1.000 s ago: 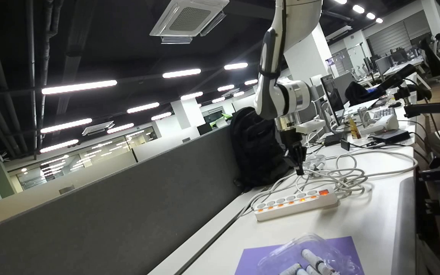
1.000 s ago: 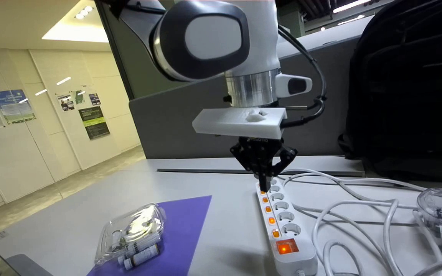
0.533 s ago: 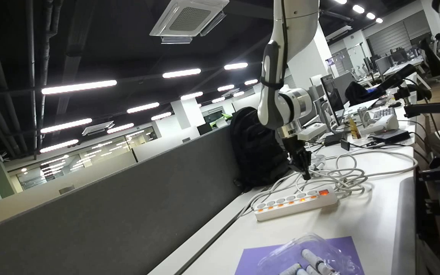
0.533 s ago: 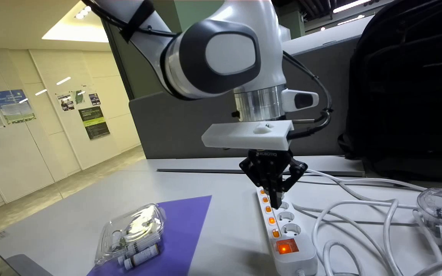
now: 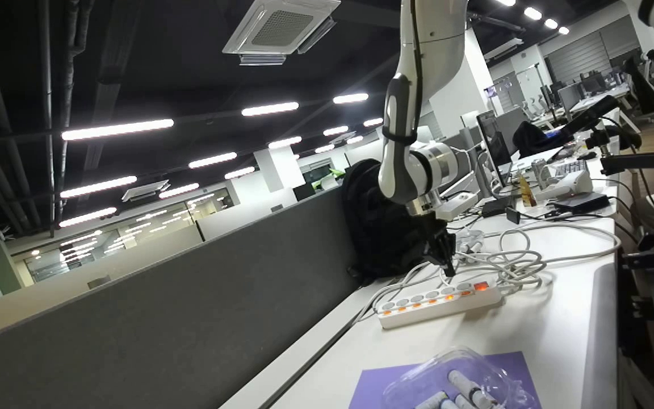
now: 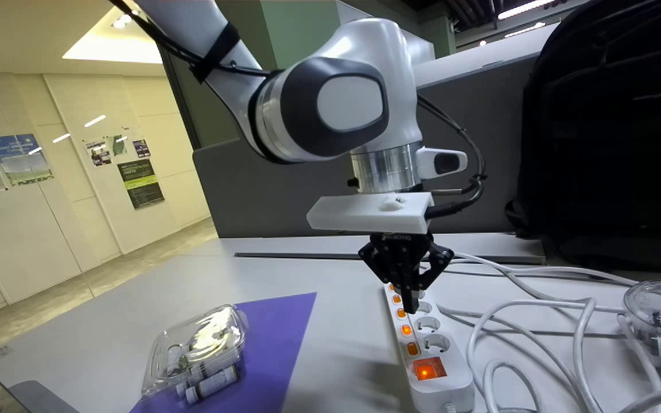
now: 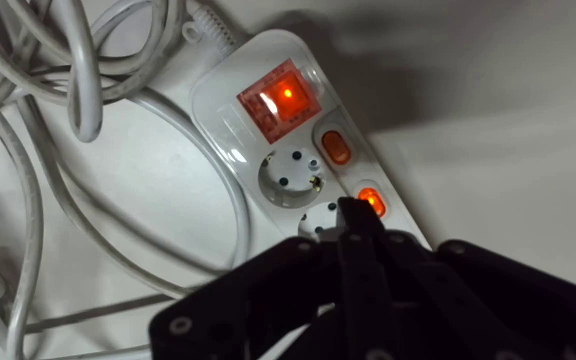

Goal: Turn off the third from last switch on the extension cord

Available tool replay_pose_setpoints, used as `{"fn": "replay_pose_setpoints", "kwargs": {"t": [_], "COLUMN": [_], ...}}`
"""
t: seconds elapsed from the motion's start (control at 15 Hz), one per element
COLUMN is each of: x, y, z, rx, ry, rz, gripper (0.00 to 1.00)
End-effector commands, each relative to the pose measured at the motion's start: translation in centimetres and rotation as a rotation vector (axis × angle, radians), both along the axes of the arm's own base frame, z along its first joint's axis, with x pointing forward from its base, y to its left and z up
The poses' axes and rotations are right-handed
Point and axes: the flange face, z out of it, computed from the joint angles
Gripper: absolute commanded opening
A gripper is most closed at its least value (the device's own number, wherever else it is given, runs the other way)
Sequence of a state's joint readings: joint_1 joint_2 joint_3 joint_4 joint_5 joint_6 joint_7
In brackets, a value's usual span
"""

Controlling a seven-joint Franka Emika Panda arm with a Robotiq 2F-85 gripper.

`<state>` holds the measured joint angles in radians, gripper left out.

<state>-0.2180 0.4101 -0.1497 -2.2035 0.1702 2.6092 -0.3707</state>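
Extension cord (image 5: 440,309) | on desk (image 5: 543,324) | beneath gripper (image 6: 410,304), tips together

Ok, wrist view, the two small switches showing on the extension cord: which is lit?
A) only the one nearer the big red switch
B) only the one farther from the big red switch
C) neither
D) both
B: the farther small switch has a bright glowing spot, while the nearer small switch, next to the big red switch, is dull.

Glossy white arm (image 6: 365,51), grey joint cap (image 6: 335,104), black strap (image 6: 216,53) upper left, silver collar (image 6: 388,168), kinda chunky white bracket (image 6: 369,214), black fingers (image 6: 410,300).
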Motion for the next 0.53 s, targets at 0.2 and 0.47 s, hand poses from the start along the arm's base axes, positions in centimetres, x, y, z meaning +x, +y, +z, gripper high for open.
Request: {"fn": "replay_pose_setpoints", "kwargs": {"t": [0.2,0.47], "x": [1.4,1.3], "y": [0.9,1.5], "z": [-2.8,-4.4], "rx": [-0.013,-0.002], "ry": [-0.039,-0.038], "rz": [-0.007,0.003], "gripper": [0.0,0.0]}}
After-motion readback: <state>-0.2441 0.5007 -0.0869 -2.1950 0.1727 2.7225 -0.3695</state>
